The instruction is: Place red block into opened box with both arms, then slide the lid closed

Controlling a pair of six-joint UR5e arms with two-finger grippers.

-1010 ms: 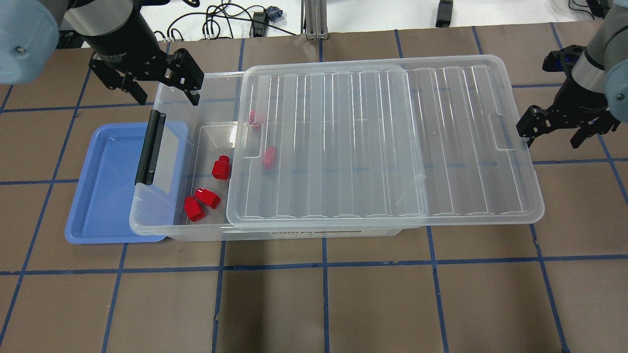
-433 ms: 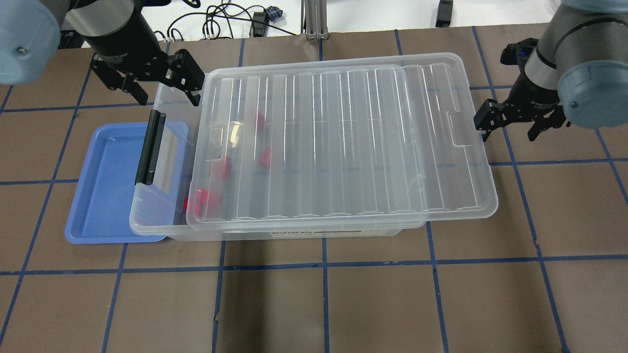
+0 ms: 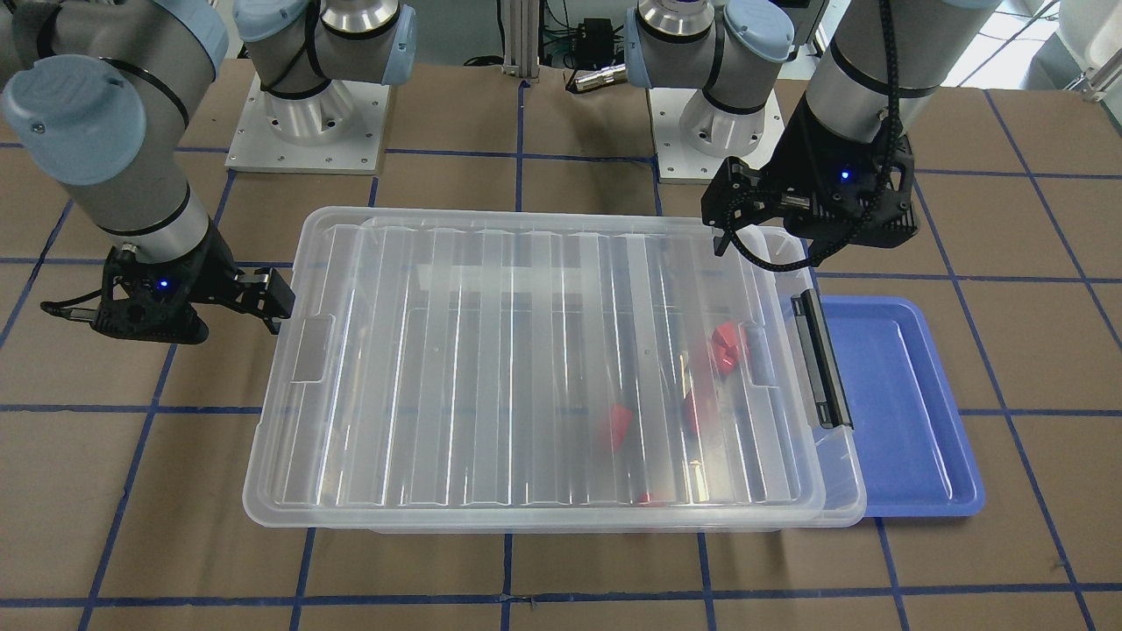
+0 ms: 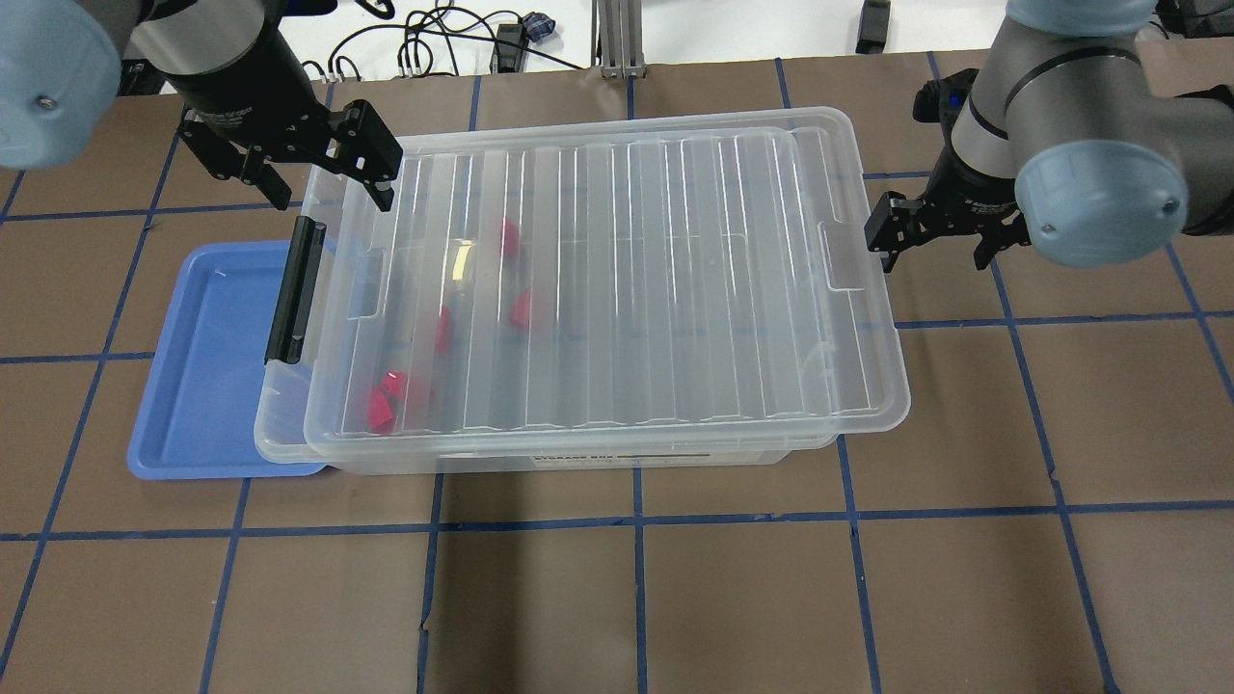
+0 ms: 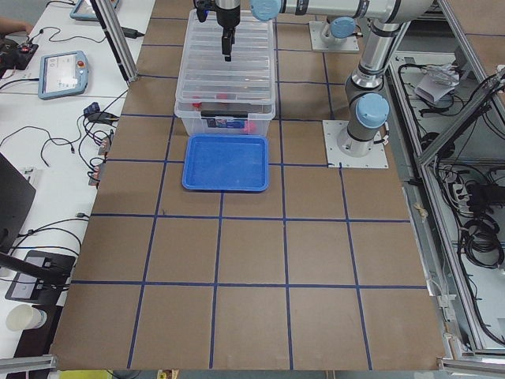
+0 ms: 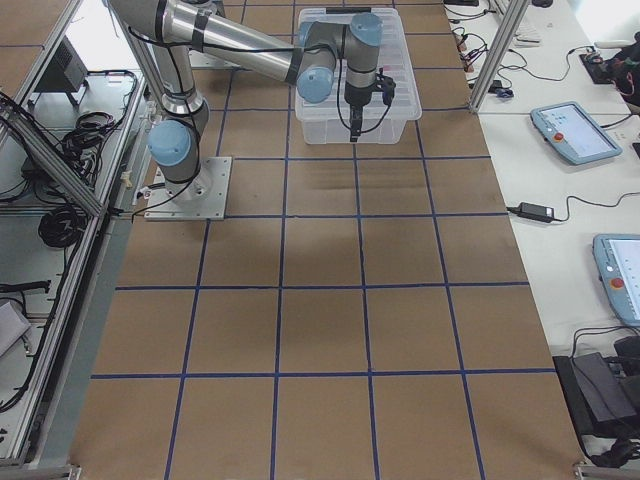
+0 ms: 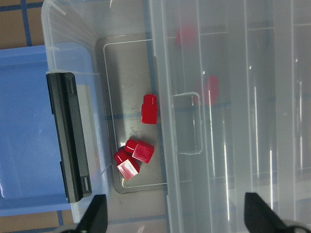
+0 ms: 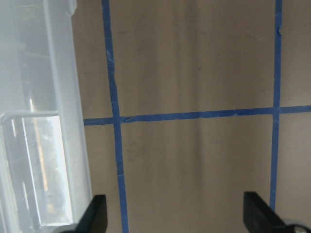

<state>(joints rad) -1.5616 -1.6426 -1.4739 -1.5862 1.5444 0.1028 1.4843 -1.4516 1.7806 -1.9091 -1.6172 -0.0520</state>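
Note:
The clear box (image 4: 278, 427) has a black bar (image 4: 294, 289) on its left short side. The ribbed clear lid (image 4: 617, 280) lies on top and covers nearly all of it, leaving a narrow strip by the bar. Several red blocks lie inside at the left end, such as one red block (image 7: 149, 108) and another (image 4: 378, 405) seen through the lid. My left gripper (image 4: 323, 178) hangs open over the box's far left corner, holding nothing. My right gripper (image 4: 933, 246) is open at the lid's right short edge (image 8: 63, 97), one finger (image 8: 97, 216) right against it.
A blue tray (image 4: 198, 366) sits against the box's left end, partly under its rim. The brown table with blue tape lines extends in front of the box and to its right. Cables and a metal post (image 4: 617, 39) lie beyond the far edge.
The lid has slid left over the box, now covering the red blocks beneath it. My right gripper moved left along with the lid's right edge. The left gripper stayed put.

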